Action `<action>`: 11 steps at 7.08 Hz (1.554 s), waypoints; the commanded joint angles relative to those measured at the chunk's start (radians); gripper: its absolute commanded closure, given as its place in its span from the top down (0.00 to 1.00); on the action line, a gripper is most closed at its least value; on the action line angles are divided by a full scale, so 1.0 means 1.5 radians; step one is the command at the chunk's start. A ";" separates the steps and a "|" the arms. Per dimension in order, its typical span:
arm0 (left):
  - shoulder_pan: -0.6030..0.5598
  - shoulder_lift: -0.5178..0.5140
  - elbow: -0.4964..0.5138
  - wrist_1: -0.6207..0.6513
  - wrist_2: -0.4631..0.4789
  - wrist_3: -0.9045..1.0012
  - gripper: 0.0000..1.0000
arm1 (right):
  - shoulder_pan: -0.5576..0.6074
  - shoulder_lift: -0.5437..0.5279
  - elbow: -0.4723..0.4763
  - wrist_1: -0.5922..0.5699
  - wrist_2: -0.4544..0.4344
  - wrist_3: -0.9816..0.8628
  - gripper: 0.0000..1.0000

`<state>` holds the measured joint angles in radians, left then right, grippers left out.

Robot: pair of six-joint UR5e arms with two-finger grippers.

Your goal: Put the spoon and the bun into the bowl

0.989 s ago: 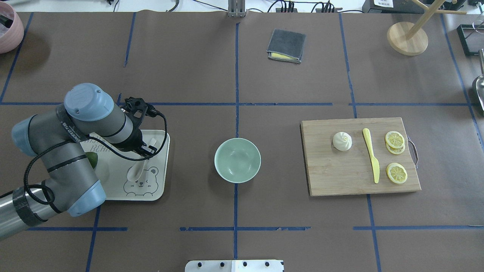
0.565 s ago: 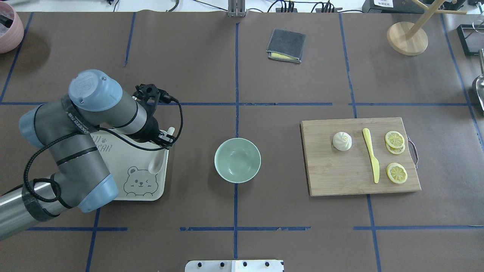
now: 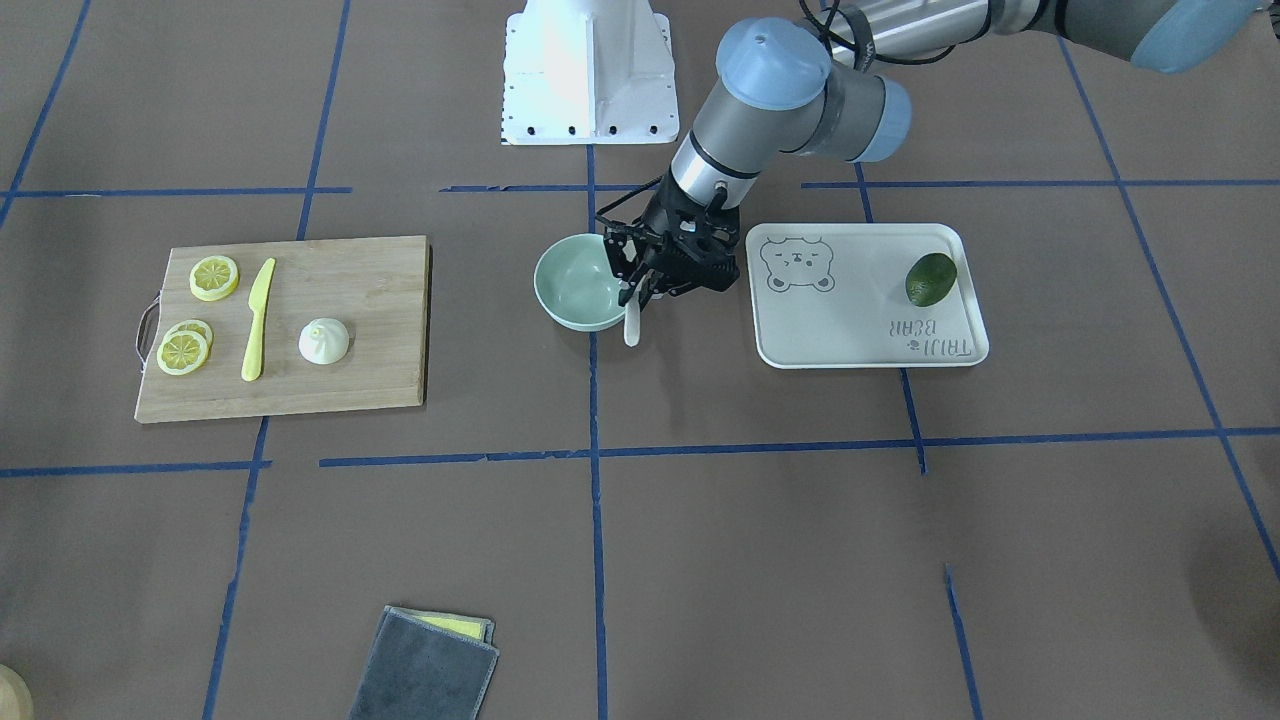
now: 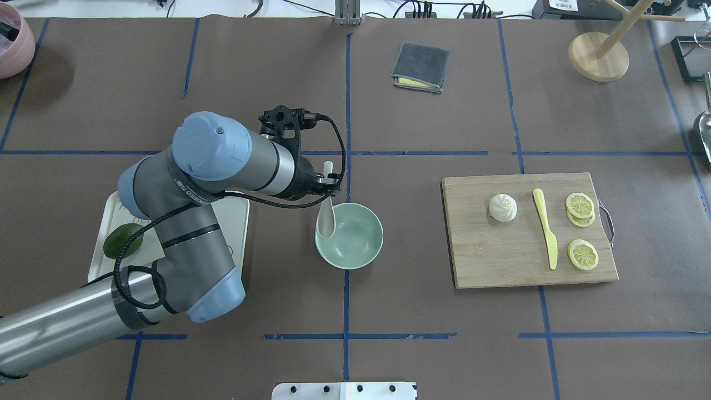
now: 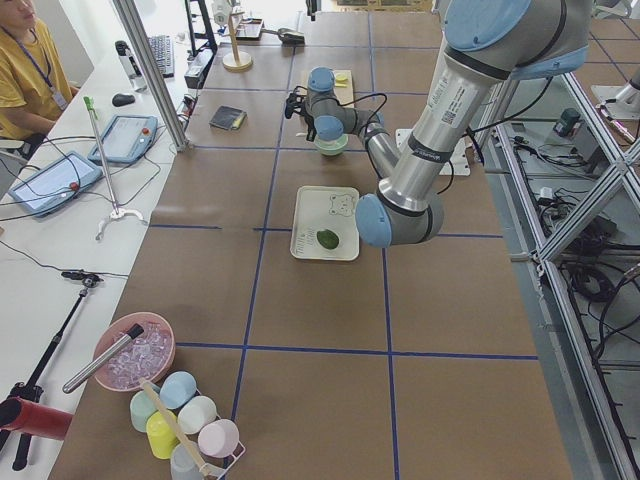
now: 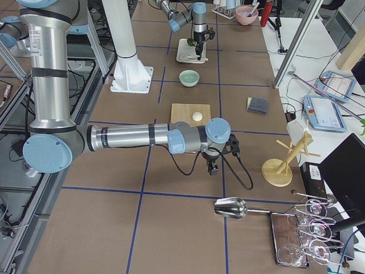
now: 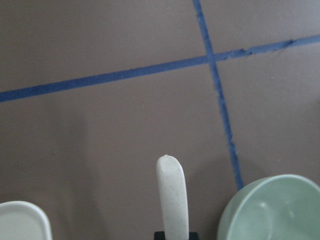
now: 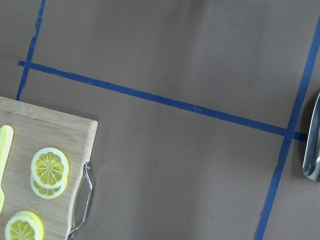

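The left hand (image 4: 329,188) is gripping the spoon (image 4: 325,221) by its handle, scoop hanging at the bowl's (image 4: 364,261) left rim. The bun (image 4: 502,208) is sitting on the board (image 4: 500,255), well apart from the bowl. The right hand (image 6: 211,167) is hovering over the counter (image 4: 433,333) right of the board; I cannot tell whether it is clenched.

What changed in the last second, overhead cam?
The left gripper, shut on the spoon throughout, carried it off the tray toward the robot's right; its scoop now hangs by the bowl at the rim on the robot's left. Bowl, bun and tray stayed put.
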<state>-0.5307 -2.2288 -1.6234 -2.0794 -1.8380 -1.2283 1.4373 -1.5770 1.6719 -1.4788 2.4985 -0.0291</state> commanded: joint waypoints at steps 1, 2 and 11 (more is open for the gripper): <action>0.033 -0.021 0.035 -0.036 0.048 -0.026 0.00 | -0.001 0.000 0.002 0.000 0.000 0.000 1.00; 0.035 -0.021 0.032 -0.035 0.048 -0.027 0.28 | -0.003 0.001 0.004 0.000 0.001 0.000 1.00; -0.110 0.178 -0.099 -0.023 -0.023 0.182 0.95 | -0.450 0.091 0.047 0.327 -0.221 0.764 0.95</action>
<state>-0.6922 -1.9683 -1.7689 -2.1132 -1.8724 -0.9599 0.8231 -1.4539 1.7204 -0.9257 2.1826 1.0892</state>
